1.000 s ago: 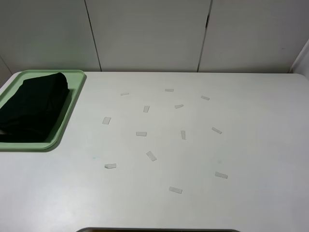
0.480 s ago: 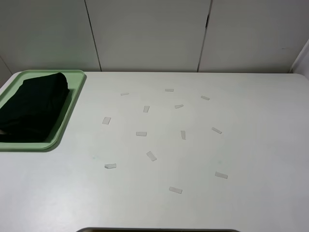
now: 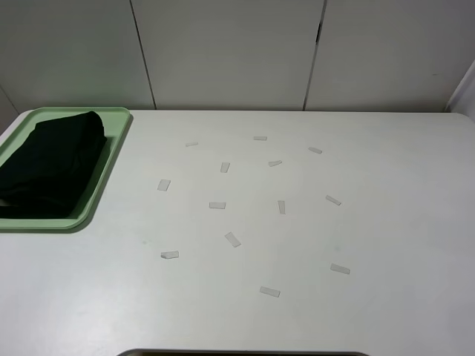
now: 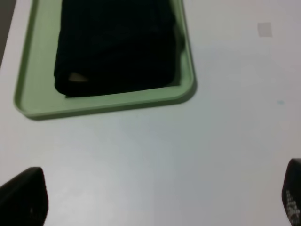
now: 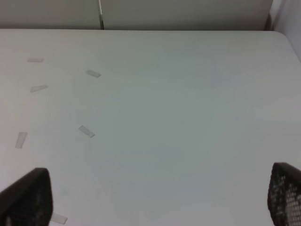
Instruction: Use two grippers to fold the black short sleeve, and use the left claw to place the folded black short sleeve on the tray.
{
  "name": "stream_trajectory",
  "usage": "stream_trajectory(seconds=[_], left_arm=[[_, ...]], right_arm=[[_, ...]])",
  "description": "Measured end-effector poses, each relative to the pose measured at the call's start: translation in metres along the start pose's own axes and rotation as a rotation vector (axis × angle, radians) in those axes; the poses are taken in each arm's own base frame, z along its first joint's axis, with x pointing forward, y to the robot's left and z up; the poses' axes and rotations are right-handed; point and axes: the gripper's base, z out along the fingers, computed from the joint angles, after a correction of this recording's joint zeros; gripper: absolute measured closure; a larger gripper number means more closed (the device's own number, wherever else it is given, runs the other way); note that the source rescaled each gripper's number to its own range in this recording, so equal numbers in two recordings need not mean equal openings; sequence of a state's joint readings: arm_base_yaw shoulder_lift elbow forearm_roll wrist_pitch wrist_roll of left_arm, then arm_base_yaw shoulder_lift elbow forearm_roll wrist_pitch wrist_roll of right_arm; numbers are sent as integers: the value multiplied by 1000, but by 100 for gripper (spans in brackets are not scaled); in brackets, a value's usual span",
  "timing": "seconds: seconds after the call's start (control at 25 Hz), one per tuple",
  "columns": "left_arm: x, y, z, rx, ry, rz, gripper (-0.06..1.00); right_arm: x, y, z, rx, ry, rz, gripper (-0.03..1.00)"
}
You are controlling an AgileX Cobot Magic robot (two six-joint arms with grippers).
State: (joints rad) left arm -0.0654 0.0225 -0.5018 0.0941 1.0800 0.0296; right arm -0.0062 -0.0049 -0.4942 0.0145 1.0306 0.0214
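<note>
The folded black short sleeve (image 3: pixel 50 162) lies in the light green tray (image 3: pixel 111 152) at the far left of the white table. It also shows in the left wrist view (image 4: pixel 115 47), inside the tray (image 4: pixel 108 104). My left gripper (image 4: pixel 157 200) is open and empty, hovering over bare table a little away from the tray's near edge, with one fingertip (image 4: pixel 23 200) visible at each side of the frame. My right gripper (image 5: pixel 157 200) is open and empty over the right part of the table. Neither arm shows in the exterior high view.
Several small grey tape marks (image 3: pixel 217 205) are scattered over the middle of the table, some also in the right wrist view (image 5: pixel 86 131). White cabinet panels (image 3: pixel 230 52) stand behind the table. A dark edge (image 3: pixel 245 353) sits at the table's front.
</note>
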Motion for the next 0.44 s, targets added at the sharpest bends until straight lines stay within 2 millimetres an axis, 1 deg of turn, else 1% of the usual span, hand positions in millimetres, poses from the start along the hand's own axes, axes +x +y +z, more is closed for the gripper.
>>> stream_trajectory(seconds=[0.2,0.44], left_arm=[[-1,-5,0,59,-11,-4,-6],[-1,-6,2,65,-17,-5,-6]], right_arm=[[0,0,0,0,0,0,-3],[0,0,0,0,0,0,-3]])
